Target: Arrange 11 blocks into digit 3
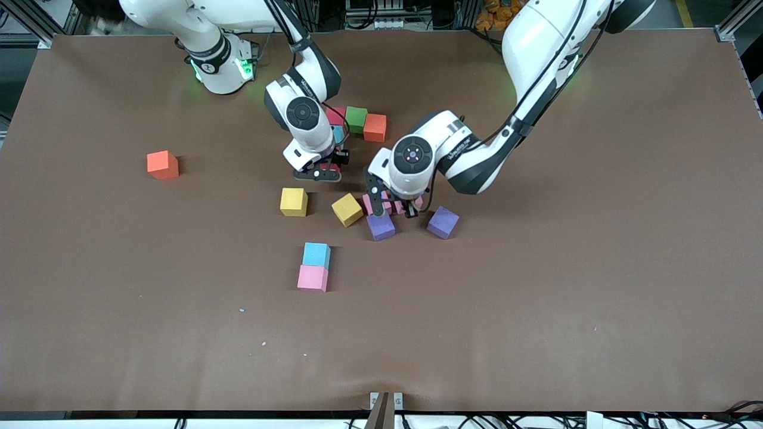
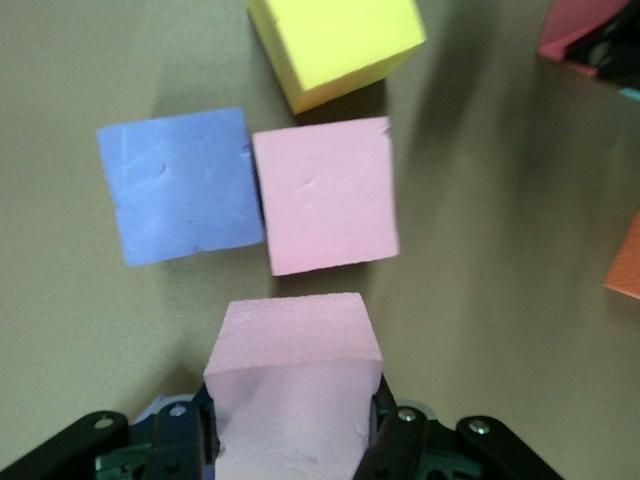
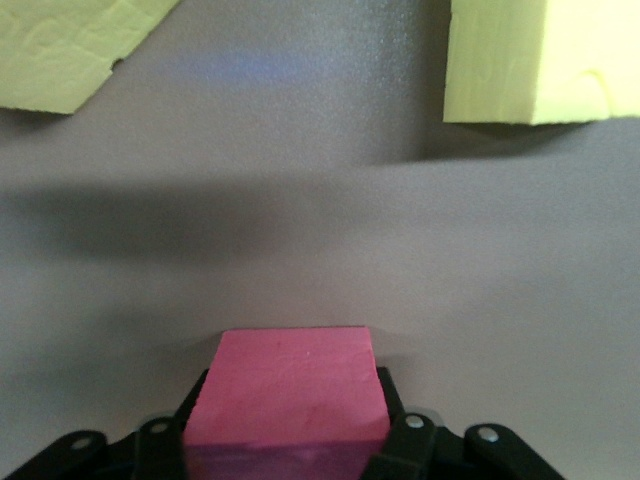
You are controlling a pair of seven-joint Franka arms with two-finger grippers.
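Front view: right gripper point(image 1: 320, 171) hangs low over the table point(image 1: 566, 286), at about 12 o'clock from the square-set yellow block point(image 1: 294, 201); crimson foam shows between its fingers. Left gripper point(image 1: 395, 207) is low at about 3 o'clock from the tilted yellow block point(image 1: 347, 209), with pink foam showing between its fingers. A purple block point(image 1: 380, 226) lies at 6 o'clock from this gripper, and a second purple block point(image 1: 443, 222) at about 4 o'clock. A green block point(image 1: 356, 119) and an orange block point(image 1: 375, 127) touch at 12 o'clock. A blue block point(image 1: 316, 255) and a lone pink block point(image 1: 313, 277) touch, nearer the camera. A red-orange block point(image 1: 163, 164) sits alone at 9 o'clock.

Left wrist view: the fingers point(image 2: 385, 425) are spread a block's width and clamp a pale pink block point(image 2: 295, 370) by two facing sides. It is above the table, near a second pink block point(image 2: 325, 195), which touches the purple block and lies beside the tilted yellow one.

Right wrist view: the fingers point(image 3: 400, 430) press both sides of a crimson block point(image 3: 285, 385), a block's width apart. Both yellow blocks lie apart from it.
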